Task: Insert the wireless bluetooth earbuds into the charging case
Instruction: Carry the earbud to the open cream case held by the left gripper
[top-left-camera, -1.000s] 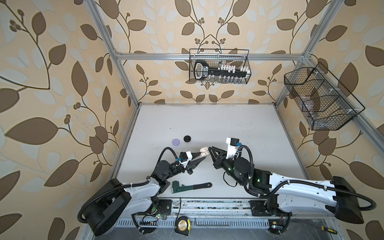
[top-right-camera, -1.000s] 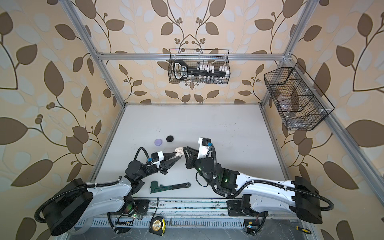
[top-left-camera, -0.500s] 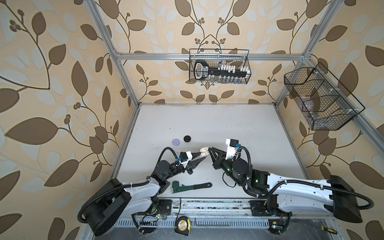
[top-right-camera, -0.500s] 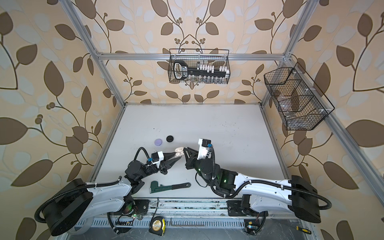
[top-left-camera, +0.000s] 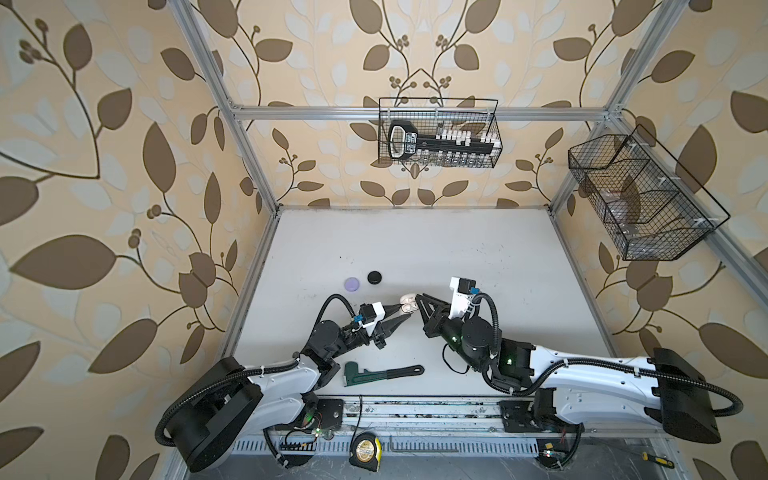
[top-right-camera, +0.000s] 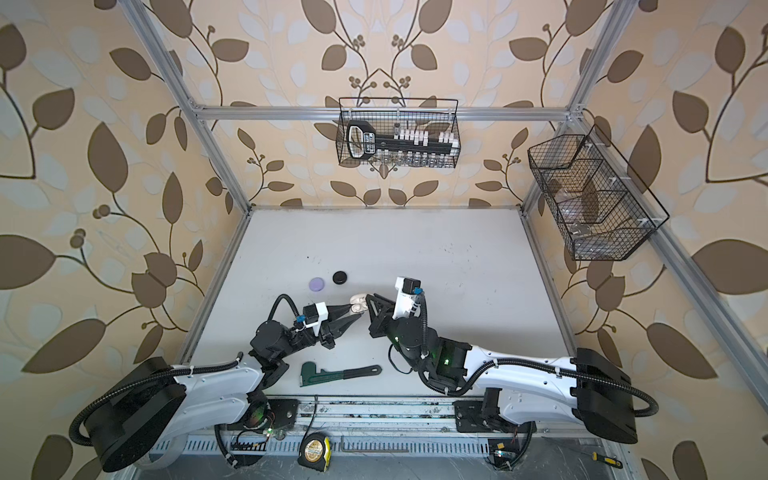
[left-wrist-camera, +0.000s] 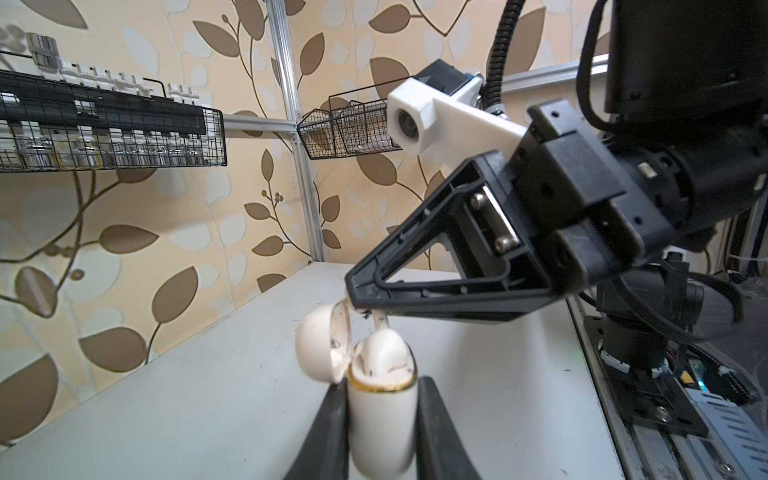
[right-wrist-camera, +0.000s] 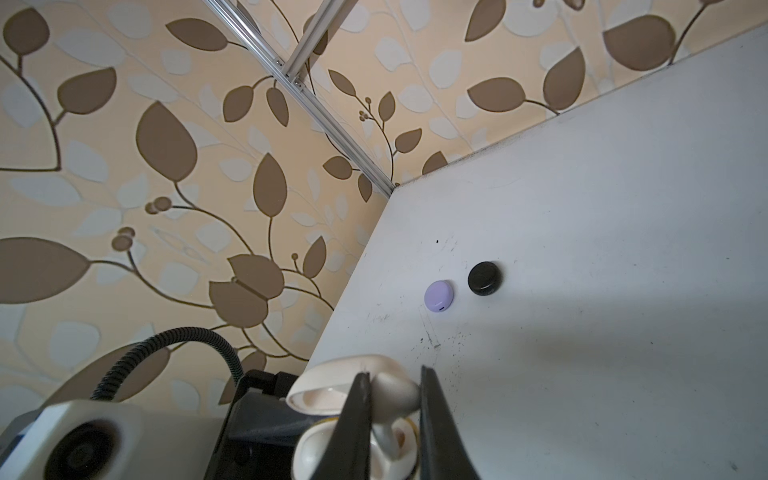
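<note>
White earbud (right-wrist-camera: 399, 392) into open case (left-wrist-camera: 382, 419).
L claw (top-left-camera: 402, 315) clamped on case; R claw (right-wrist-camera: 394, 376) pinches bud. Keep bud square to case, lower slow.

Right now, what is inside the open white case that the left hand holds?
A white earbud sits partly in the case, pinched by the right hand. The sockets beneath are covered, so a second earbud cannot be ruled out.

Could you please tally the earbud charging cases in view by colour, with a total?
Lilac case: 1, closed, on the table
Black case: 1, closed, on the table
White case: 1, lid open, held in the left gripper
Total: 3
</note>
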